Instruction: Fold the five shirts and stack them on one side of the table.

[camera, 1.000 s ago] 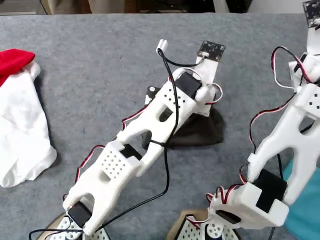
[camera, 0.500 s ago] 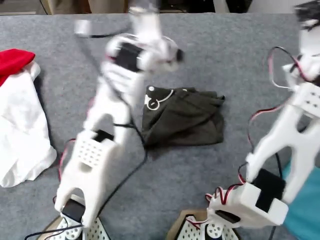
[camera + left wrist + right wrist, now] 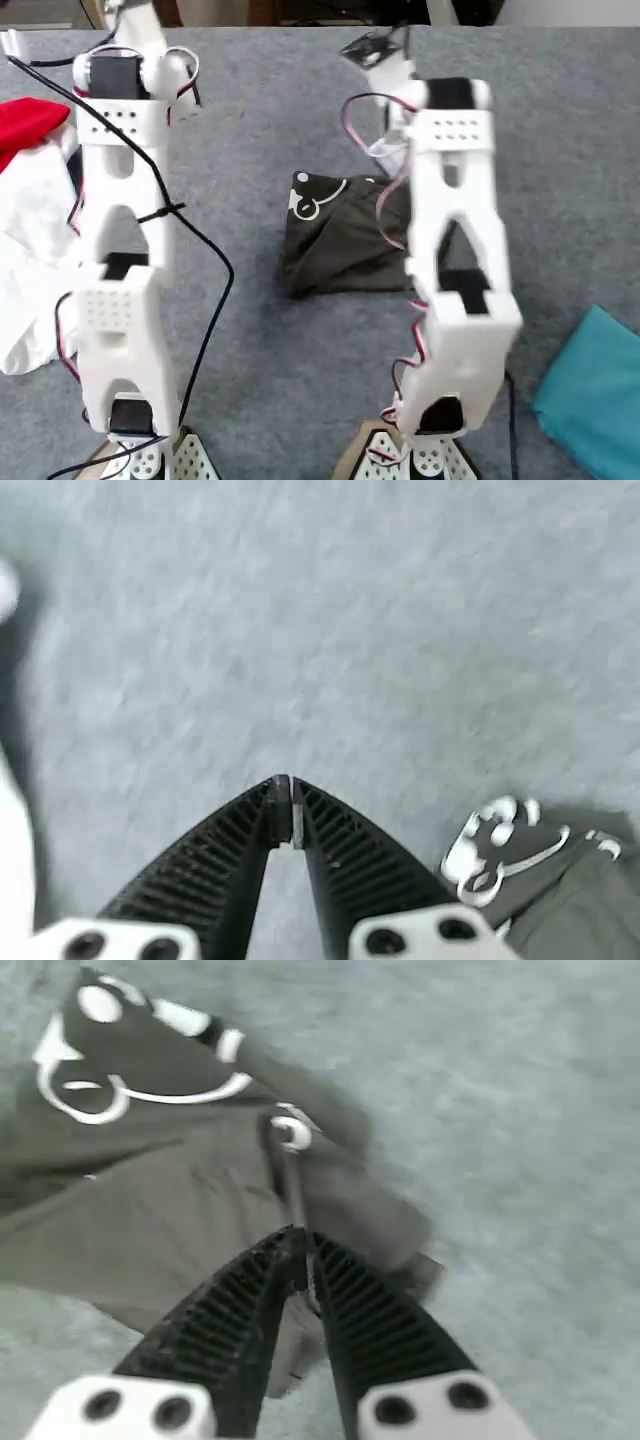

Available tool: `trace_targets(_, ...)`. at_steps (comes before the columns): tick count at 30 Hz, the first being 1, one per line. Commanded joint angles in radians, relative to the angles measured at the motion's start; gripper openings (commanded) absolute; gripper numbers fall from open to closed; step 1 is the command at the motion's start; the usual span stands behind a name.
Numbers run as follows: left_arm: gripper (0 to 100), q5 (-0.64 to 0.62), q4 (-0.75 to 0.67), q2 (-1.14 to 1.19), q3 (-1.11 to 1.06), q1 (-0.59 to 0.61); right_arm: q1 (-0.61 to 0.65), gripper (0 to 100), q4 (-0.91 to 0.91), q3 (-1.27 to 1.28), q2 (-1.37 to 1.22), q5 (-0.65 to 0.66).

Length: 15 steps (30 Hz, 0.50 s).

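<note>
- Dark shirt (image 3: 340,240): rumpled, mid-table (image 3: 250,120).
- Left gripper (image 3: 283,805): tips together, empty, over bare table beside the dark shirt's printed corner.
- Right gripper (image 3: 300,1250): tips together, above the dark shirt, no cloth pinched.
- White shirt (image 3: 30,250), red shirt (image 3: 25,118): heaped well left of the dark shirt.
- Teal shirt (image 3: 595,390): right of the dark shirt, nearer the arm bases.

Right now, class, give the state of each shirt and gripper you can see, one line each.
dark shirt: crumpled, unfolded.
white shirt: crumpled, unfolded.
red shirt: bunched, against the white shirt.
teal shirt: partly in view; fold cannot be told.
left gripper: shut, empty.
right gripper: shut, over the dark shirt.
</note>
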<state>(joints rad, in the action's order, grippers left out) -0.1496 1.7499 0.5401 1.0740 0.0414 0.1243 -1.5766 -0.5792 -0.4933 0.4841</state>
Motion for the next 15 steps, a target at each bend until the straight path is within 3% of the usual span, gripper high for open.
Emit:
trace_targets(1,2,-0.009,-0.014,-0.272,-0.379,0.02,0.024,0.9,-0.135,-0.272,-0.12,-0.046)
trace_targets(5,2,-0.008,-0.238,-0.452,-0.778,0.02,0.025,7.9,-0.212,-0.473,-0.222,-0.06)
trace_targets(9,2,-0.014,-0.511,-0.506,-1.129,0.025,0.054,17.7,-0.21,-0.404,-0.225,-0.041)
trace_targets(15,2,-0.041,-0.965,-0.506,-1.504,0.038,0.062,18.2,-0.184,-0.341,-0.245,-0.046)
